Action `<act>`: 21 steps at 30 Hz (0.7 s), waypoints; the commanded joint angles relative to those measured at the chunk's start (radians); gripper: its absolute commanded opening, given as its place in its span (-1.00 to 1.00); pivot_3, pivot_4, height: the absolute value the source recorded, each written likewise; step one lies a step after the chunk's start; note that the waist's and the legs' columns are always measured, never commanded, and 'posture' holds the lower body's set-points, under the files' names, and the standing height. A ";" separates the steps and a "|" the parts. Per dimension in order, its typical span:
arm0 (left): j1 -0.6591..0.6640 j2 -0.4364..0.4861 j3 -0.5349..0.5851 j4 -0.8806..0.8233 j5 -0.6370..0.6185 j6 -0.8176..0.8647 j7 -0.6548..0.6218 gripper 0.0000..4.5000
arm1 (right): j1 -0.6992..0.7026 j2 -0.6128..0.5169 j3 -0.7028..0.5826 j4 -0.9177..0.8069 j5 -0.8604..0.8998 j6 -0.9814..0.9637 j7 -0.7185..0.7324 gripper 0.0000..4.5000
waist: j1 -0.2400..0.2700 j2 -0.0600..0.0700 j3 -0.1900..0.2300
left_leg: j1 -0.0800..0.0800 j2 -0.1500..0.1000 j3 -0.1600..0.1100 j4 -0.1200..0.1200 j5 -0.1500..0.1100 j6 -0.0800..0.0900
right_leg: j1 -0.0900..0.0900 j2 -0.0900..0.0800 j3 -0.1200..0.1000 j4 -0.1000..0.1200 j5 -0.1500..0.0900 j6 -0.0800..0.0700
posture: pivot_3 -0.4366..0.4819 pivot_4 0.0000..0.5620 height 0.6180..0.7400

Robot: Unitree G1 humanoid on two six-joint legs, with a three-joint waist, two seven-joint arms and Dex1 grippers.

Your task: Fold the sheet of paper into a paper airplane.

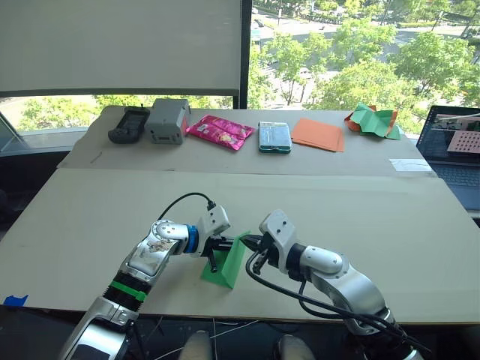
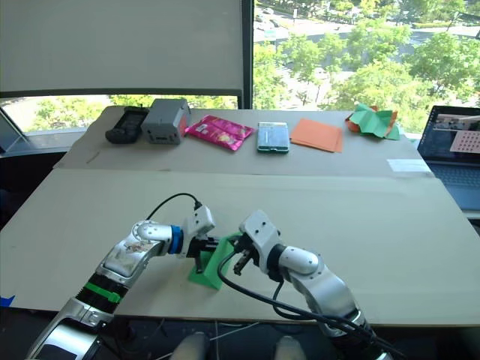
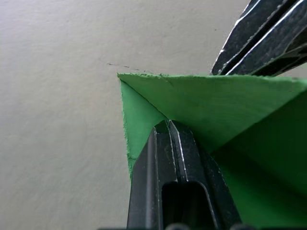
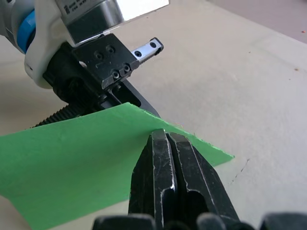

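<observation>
Green paper (image 1: pixel 229 264), folded into tent-like wedge with diagonal crease, stands on edge near front of table (image 1: pixel 390 247). Left gripper (image 3: pixel 168 125) at its 9 o'clock, fingers pressed together, pinching folded layer. Right gripper (image 4: pixel 165 135) at 3 o'clock, fingers pressed together on upper edge. Orange sheets (image 1: pixel 318 133) well apart at 1 o'clock.

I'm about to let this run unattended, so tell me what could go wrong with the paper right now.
Both grippers are shut on the same green paper, the left gripper and the right gripper close together on it. If they pull apart or twist unevenly, the thin sheet could tear.

The paper stands tilted on the table, so a slip of either pinch could let it flop and lose the fold.

The edge near the left gripper looks rough, a likely spot for a tear to start.
</observation>
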State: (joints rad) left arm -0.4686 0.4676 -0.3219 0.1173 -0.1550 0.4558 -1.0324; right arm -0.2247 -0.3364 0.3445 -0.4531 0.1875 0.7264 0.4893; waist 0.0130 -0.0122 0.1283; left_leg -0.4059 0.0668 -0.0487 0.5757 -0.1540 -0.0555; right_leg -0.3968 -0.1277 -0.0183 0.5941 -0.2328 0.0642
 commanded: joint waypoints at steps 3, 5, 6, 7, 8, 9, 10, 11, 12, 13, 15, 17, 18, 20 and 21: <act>-0.001 -0.001 0.000 -0.007 0.006 -0.004 0.002 -1.00 | -0.032 0.018 0.039 0.044 -0.032 -0.024 -0.003 -1.00 | -0.002 0.000 0.000 | 0.000 0.000 0.000 0.000 0.002 0.004 | 0.001 0.000 0.000 0.000 0.000 0.000 | -0.05 -0.47 0.44; 0.004 0.007 0.014 -0.006 0.002 0.002 0.008 -1.00 | -0.049 0.028 0.051 0.079 -0.044 -0.032 -0.004 -1.00 | -0.002 0.000 0.000 | 0.000 0.000 0.000 0.000 0.003 0.005 | 0.001 0.000 0.000 0.000 0.000 0.000 | -0.05 -0.47 0.44; 0.005 0.011 0.019 -0.006 0.000 0.004 0.010 -1.00 | -0.055 0.031 0.054 0.091 -0.048 -0.035 -0.004 -1.00 | -0.002 0.000 0.000 | 0.001 0.000 0.000 0.000 0.003 0.005 | 0.000 0.000 0.000 0.000 0.000 0.000 | -0.05 -0.47 0.44; 0.008 0.017 0.026 -0.009 -0.002 0.008 0.011 -1.00 | -0.062 0.034 0.059 0.107 -0.054 -0.041 -0.002 -1.00 | -0.003 0.000 0.000 | 0.001 0.000 0.000 0.000 0.003 0.004 | 0.000 0.000 0.000 0.000 0.000 0.000 | -0.05 -0.47 0.44; 0.013 0.027 0.032 -0.013 -0.002 0.010 0.012 -1.00 | -0.071 0.040 0.062 0.124 -0.059 -0.046 -0.001 -1.00 | -0.004 0.000 0.000 | 0.001 0.000 0.000 0.000 0.003 0.004 | 0.000 0.000 0.000 0.000 0.000 0.000 | -0.05 -0.47 0.44; 0.017 0.034 0.036 -0.016 -0.002 0.011 0.013 -1.00 | -0.076 0.044 0.063 0.135 -0.063 -0.049 0.000 -1.00 | -0.005 0.000 0.000 | 0.001 0.000 0.000 0.000 0.002 0.004 | 0.000 0.000 0.000 0.000 0.000 0.000 | -0.05 -0.47 0.44; 0.021 0.040 0.041 -0.019 -0.003 0.013 0.014 -1.00 | -0.081 0.048 0.064 0.145 -0.067 -0.052 0.002 -1.00 | -0.006 0.000 0.000 | 0.001 0.000 0.000 0.000 0.002 0.003 | 0.000 0.000 0.000 0.000 0.000 0.000 | -0.05 -0.47 0.44; 0.024 0.044 0.047 -0.023 -0.005 0.016 0.016 -1.00 | -0.084 0.051 0.064 0.151 -0.069 -0.055 0.004 -1.00 | -0.007 0.000 0.000 | 0.001 0.000 0.000 0.000 0.002 0.003 | 0.000 0.000 0.000 0.000 0.000 0.000 | -0.05 -0.47 0.44; 0.027 0.051 0.054 -0.027 -0.007 0.020 0.018 -1.00 | -0.087 0.053 0.064 0.158 -0.071 -0.058 0.006 -1.00 | -0.007 0.000 0.000 | 0.001 0.000 -0.001 0.000 0.002 0.003 | 0.000 0.000 0.000 0.000 0.000 0.000 | -0.05 -0.47 0.44; 0.031 0.062 0.067 -0.029 -0.009 0.023 0.023 -1.00 | -0.090 0.055 0.067 0.167 -0.074 -0.062 0.008 -1.00 | -0.007 0.000 0.000 | 0.001 0.000 -0.001 0.000 0.002 0.003 | 0.000 0.000 0.000 0.001 0.000 0.000 | -0.05 -0.47 0.44; 0.037 0.082 0.094 -0.033 -0.013 0.028 0.033 -1.00 | -0.092 0.056 0.075 0.183 -0.079 -0.067 0.015 -1.00 | -0.008 0.000 0.000 | 0.001 0.000 0.000 0.000 0.002 0.004 | 0.000 0.000 0.000 0.001 0.000 0.000 | -0.05 -0.47 0.44; 0.041 0.098 0.117 -0.044 -0.017 0.030 0.039 -1.00 | -0.092 0.057 0.081 0.193 -0.084 -0.072 0.021 -1.00 | -0.009 0.000 0.000 | 0.001 0.000 -0.001 0.000 0.003 0.004 | 0.000 0.000 0.000 0.001 0.000 0.000 | -0.05 -0.47 0.44; 0.041 0.102 0.129 -0.055 -0.024 0.037 0.042 -1.00 | -0.091 0.058 0.083 0.197 -0.086 -0.073 0.025 -1.00 | -0.009 0.000 0.000 | 0.001 0.000 -0.001 0.000 0.003 0.004 | 0.000 0.001 0.000 0.001 0.000 0.000 | -0.05 -0.47 0.44; 0.036 0.106 0.148 -0.076 -0.038 0.047 0.043 -1.00 | -0.091 0.057 0.087 0.206 -0.096 -0.075 0.029 -1.00 | -0.008 0.000 0.000 | 0.001 0.000 -0.001 0.000 0.003 0.004 | 0.000 0.001 0.000 0.001 0.000 0.000 | -0.05 -0.47 0.44; 0.033 0.105 0.158 -0.085 -0.046 0.053 0.043 -1.00 | -0.090 0.056 0.088 0.210 -0.100 -0.076 0.031 -1.00 | -0.007 0.000 0.000 | 0.001 0.000 -0.001 0.000 0.003 0.004 | 0.000 0.001 0.000 0.001 0.000 0.000 | -0.05 -0.47 0.44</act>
State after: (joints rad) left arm -0.4259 0.5685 -0.1920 0.0818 -0.1700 0.5050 -0.9921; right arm -0.3003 -0.2869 0.4232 -0.2362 0.0941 0.6785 0.5139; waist 0.0063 -0.0121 0.1283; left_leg -0.4054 0.0671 -0.0494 0.5753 -0.1514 -0.0514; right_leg -0.3970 -0.1271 -0.0180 0.5952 -0.2327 0.0641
